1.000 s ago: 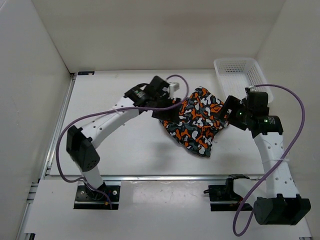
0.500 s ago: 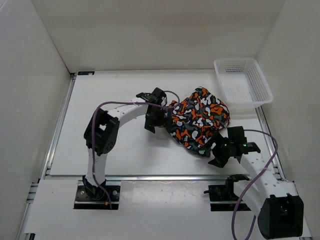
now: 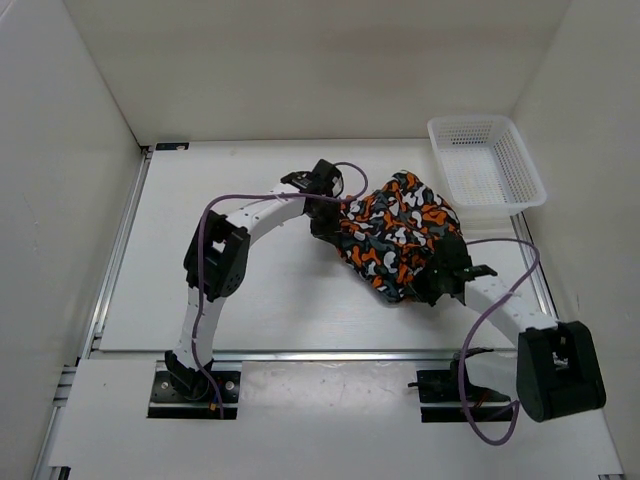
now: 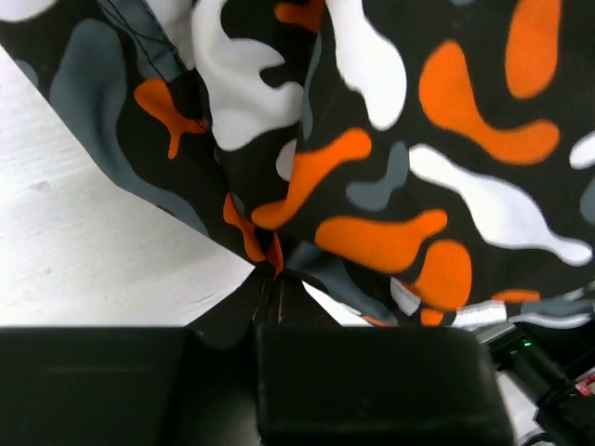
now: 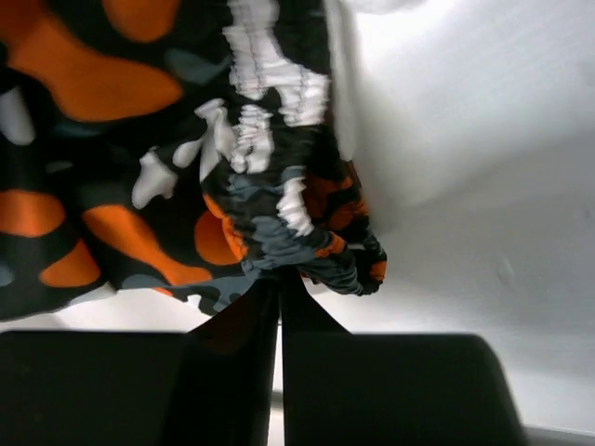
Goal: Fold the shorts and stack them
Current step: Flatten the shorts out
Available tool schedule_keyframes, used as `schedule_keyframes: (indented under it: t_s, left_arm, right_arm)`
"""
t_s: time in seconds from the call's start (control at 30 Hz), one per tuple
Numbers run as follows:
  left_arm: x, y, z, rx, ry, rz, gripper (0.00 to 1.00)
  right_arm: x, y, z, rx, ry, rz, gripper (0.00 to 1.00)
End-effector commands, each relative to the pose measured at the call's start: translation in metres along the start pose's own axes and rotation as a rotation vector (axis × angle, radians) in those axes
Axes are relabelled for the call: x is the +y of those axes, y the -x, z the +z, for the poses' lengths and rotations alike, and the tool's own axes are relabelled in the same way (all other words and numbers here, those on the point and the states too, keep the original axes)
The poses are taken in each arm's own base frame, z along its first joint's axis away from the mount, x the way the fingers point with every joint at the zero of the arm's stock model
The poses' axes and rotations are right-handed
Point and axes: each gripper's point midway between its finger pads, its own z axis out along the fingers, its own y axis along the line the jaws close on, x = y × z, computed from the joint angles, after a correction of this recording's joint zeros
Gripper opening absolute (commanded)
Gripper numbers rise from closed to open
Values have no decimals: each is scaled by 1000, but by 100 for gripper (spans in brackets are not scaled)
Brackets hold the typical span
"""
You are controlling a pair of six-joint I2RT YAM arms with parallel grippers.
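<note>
The shorts (image 3: 400, 235) lie as a rumpled, unfolded heap on the counter (image 3: 250, 300), right of centre in the overhead view, just below and left of the white mesh basket (image 3: 437, 140), near it but seemingly not touching. What is new is the grip: a second ago both claws stood apart beside the cloth, the right one up near the basket; it then swung down to the heap's lower right corner, and now both are clamped on fabric. The left claw (image 3: 328, 218) pinches a fold of the cloth's edge at the heap's left side; its wrist view shows the fingers pressed together with the print rising straight out of them. The right claw (image 3: 432, 287) has its fingers closed on the gathered, ruched waistband (image 5: 279, 214) at the lower right. With two opposite edges held, the garment looks ready to be lifted and drawn out flat, so the folding itself is likely not yet begun and no stack exists.
</note>
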Motion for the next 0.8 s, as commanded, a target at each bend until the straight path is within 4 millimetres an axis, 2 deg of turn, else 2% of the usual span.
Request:
schedule_keyframes:
  t_s: [0.0,0.03,0.07,0.1,0.13,0.17,0.2,0.23,0.27,0.3,0.33,0.37,0.4,0.43,0.47,0.5,0.57,0.6,0.63,0.67,0.7,0.73,0.77]
  left_arm:
    - [-14,21,-22,-63,-59,4,10]
    - [-17,32,-40,-106,-77,14,10]
    - [-17,37,-48,-125,-83,11,10]
    - [-17,42,-59,-148,-91,8,10]
    - [-19,49,-72,-180,-103,7,10]
    - [-20,65,-99,-246,-124,11,10]
    - [-21,75,-115,-285,-136,10,10]
    - [-19,84,-129,-320,-128,19,10]
    - [-10,96,-148,-355,-121,9,10]
    - [-13,109,-182,-404,-118,20,10]
    - [-11,116,-204,-437,-109,10,10]
    - [-3,125,-223,-470,-92,1,10]
    - [-17,138,-270,-571,-124,38,10]
    - [-19,130,-284,-565,-121,36,10]
    - [-17,132,-297,-593,-122,42,10]
    - [-24,126,-322,-636,-140,55,10]
    - [-24,115,-335,-651,-142,70,10]
    - [-27,99,-354,-669,-159,80,10]
    - [-17,88,-337,-616,-133,76,10]
    - [-12,81,-335,-611,-118,70,18]
    - [-13,75,-344,-642,-131,79,33]
    - [0,68,-319,-585,-98,58,47]
    - [11,71,-312,-583,-73,46,77]
  right_arm:
    - [45,43,-6,-154,29,-112,0]
    - [51,43,-8,-153,19,-148,0]
    - [61,50,-13,-173,23,-162,0]
    - [90,64,-28,-227,74,-194,0]
    - [107,72,-38,-255,109,-242,0]
    - [123,79,-50,-281,141,-275,0]
    - [141,86,-64,-310,176,-307,0]
    - [183,103,-96,-381,266,-345,0]
    - [200,110,-112,-416,288,-410,0]
    - [211,115,-122,-420,281,-439,0]
    - [249,127,-166,-498,367,-470,0]
    - [261,132,-184,-534,385,-522,0]
    - [268,134,-198,-550,395,-540,0]
    - [284,137,-226,-600,445,-556,0]
    - [288,138,-235,-618,458,-569,0]
    - [288,136,-249,-638,475,-579,0]
    - [283,129,-251,-625,488,-597,0]
    - [275,123,-257,-627,490,-597,0]
    - [267,119,-254,-617,479,-597,0]
    - [249,112,-242,-592,451,-595,0]
    - [238,108,-233,-572,436,-581,0]
    - [228,107,-222,-560,414,-566,0]
    - [211,103,-192,-510,362,-552,0]
